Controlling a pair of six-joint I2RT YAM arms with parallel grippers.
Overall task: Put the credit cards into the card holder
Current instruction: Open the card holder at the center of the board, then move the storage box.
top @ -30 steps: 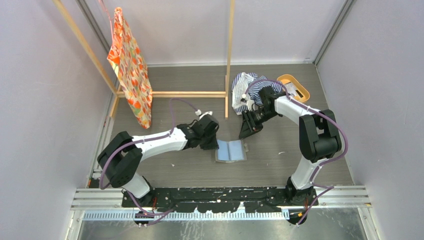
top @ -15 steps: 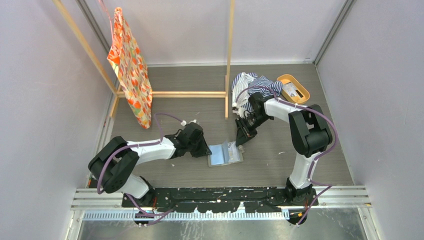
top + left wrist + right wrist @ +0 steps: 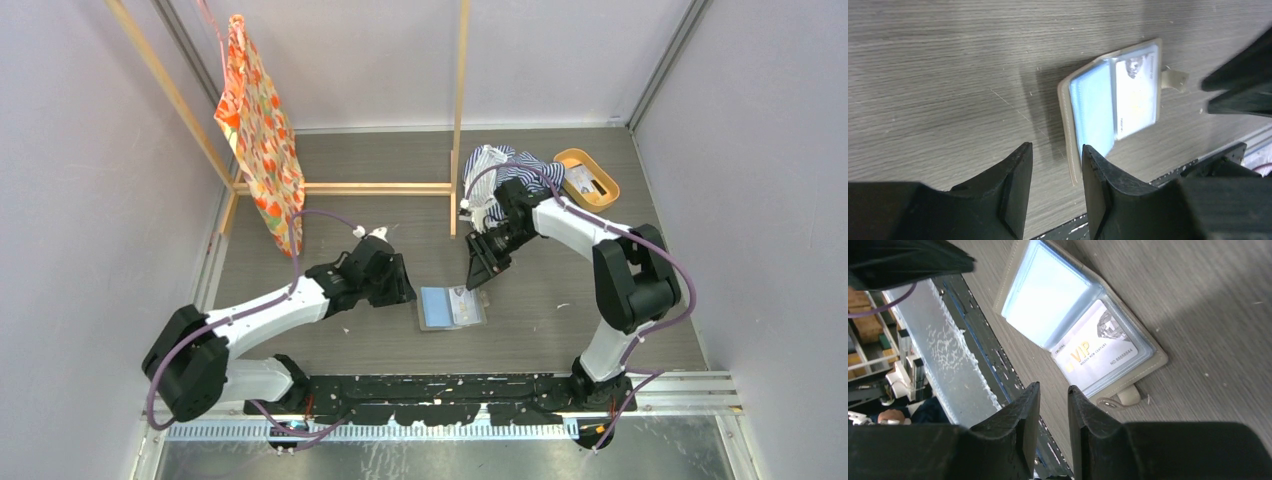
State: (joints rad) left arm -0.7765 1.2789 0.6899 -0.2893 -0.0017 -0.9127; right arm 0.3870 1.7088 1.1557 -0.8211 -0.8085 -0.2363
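Evidently laid open at the overhead view's centre so its pockets are reachable, the small grey-taupe leather-like card holder (image 3: 451, 307) has one whitish VIP credit card (image 3: 1095, 357) sleeved; left gripper (image 3: 1056, 150) and right gripper (image 3: 1054, 390) flank it, both empty, fingers narrowly apart.

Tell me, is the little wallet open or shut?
Open. The wallet lies spread on the table, clear sleeves facing up, a white card showing in one, and its tab hanging loose.
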